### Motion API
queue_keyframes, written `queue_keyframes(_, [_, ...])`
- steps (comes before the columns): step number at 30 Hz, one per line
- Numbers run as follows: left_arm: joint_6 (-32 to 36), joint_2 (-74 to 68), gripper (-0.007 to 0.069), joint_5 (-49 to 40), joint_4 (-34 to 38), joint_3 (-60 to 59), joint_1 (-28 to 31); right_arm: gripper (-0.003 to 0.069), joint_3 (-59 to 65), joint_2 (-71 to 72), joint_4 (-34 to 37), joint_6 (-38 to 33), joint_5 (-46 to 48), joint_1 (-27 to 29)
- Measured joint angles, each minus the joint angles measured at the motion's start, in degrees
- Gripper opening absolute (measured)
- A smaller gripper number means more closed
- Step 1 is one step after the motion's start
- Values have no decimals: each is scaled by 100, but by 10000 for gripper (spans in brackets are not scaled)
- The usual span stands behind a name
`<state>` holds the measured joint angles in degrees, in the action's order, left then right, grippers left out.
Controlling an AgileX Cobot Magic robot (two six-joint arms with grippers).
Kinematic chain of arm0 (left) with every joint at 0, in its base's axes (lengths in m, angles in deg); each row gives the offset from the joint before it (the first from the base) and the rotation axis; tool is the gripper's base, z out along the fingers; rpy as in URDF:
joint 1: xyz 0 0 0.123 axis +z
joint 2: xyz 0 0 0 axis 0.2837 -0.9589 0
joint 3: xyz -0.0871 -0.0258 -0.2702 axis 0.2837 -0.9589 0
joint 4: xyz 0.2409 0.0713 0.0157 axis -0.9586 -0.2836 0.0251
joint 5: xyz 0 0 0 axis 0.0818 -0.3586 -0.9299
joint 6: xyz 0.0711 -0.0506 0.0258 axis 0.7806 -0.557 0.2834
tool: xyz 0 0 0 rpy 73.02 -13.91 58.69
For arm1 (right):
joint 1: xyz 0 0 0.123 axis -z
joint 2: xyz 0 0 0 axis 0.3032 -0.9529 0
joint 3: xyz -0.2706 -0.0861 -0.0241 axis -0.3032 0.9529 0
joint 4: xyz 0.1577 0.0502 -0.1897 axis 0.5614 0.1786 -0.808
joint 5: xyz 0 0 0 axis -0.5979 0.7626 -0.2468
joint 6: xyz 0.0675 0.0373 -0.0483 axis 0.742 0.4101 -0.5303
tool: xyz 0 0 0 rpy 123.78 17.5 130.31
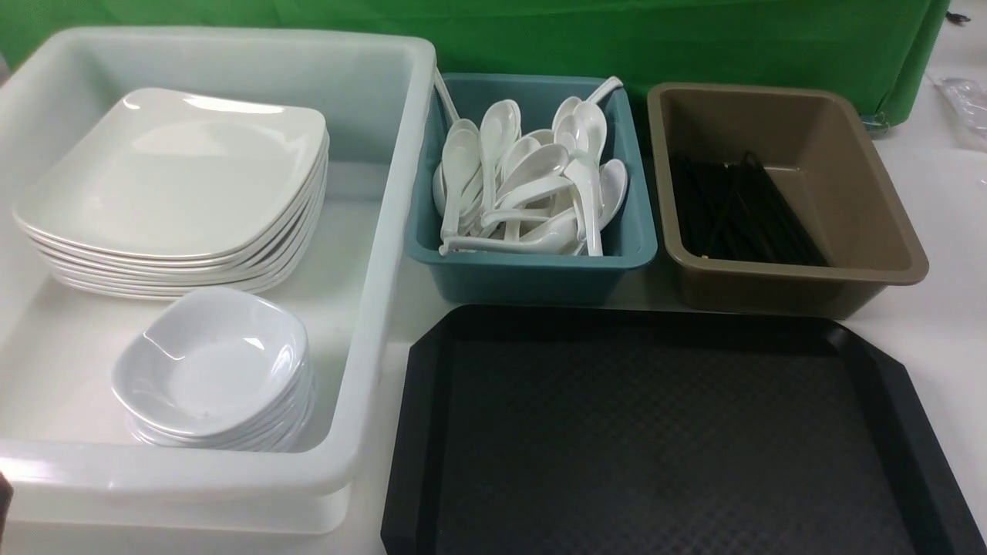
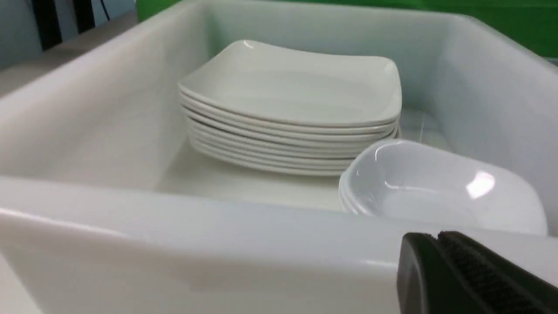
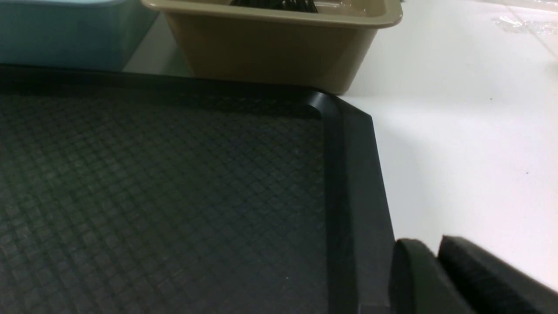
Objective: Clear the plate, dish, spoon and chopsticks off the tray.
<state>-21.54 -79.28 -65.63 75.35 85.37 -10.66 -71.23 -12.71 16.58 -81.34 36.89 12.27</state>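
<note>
black and bare, the tray lies on the white counter in the front view; plates and dishes are stacked in the white tub, spoons fill the teal bin, chopsticks the brown bin. left wrist view: the left gripper is closed, empty, beside the tub's wall. right wrist view: the right gripper sits at the tray's rim, holding nothing; i cannot tell its opening.

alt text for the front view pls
Black tray in front, nothing on it. Left: white tub with stacked plates and dishes. Behind: teal bin of spoons, brown bin of chopsticks.
</note>
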Motion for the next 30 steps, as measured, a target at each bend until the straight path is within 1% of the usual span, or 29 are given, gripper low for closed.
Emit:
queue_keyframes(4, [-12, 0, 13, -372, 9, -11, 0, 127, 0, 0, 0, 0, 0, 0])
queue_keyframes(14, [-18, 0, 13, -382, 14, -11, 0, 169, 0, 0, 0, 0, 0, 0])
queue_keyframes(30, [-9, 0, 13, -290, 20, -11, 0, 199, 0, 0, 0, 0, 0, 0])
